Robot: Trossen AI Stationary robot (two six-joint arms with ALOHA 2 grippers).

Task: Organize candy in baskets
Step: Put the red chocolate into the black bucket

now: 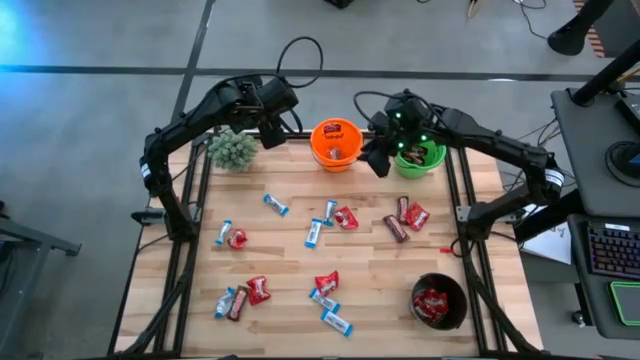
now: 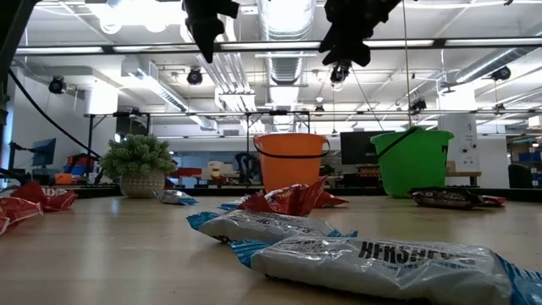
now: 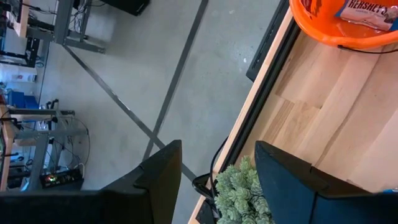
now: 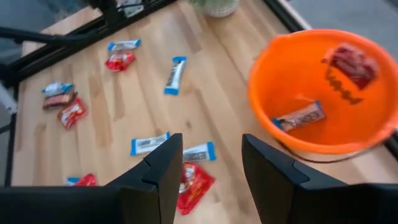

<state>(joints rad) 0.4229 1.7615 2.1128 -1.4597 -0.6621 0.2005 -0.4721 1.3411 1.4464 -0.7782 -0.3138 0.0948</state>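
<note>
Many small wrapped sweets (image 1: 314, 232) remain scattered on the pale wooden bench (image 1: 285, 262): red crinkly packets, dark brown bars and blue-and-white bars. A few pieces are seen in each of the three small round baskets: the orange plastic basket (image 1: 335, 143) and the bright green plastic basket (image 1: 420, 158) at the far edge, and the black basket (image 1: 438, 301) at the near right corner.

The main risk is judged to be at the far edge. The right gripper (image 1: 379, 157) is held above the bench in the narrow gap between the orange and green baskets, and a careless swing could tip either light basket and spill its contents. A second risk is a mixed sort: a red packet and a blue-and-white bar are seen together inside the orange basket, so the grouping may already be muddled. Crinkly wrappers are also likely to slip from a shallow pinch.

The right gripper's fingers (image 4: 158, 168) are seen parted, with nothing between them, pointing down towards the loose sweets near the orange basket.

The left gripper (image 1: 272, 133) is held raised at the far left, between the small bushy green potted plant (image 1: 233, 150) and the orange basket. Its fingers (image 3: 163, 171) are spread apart and empty. A low sweep there could knock the plant.
</note>
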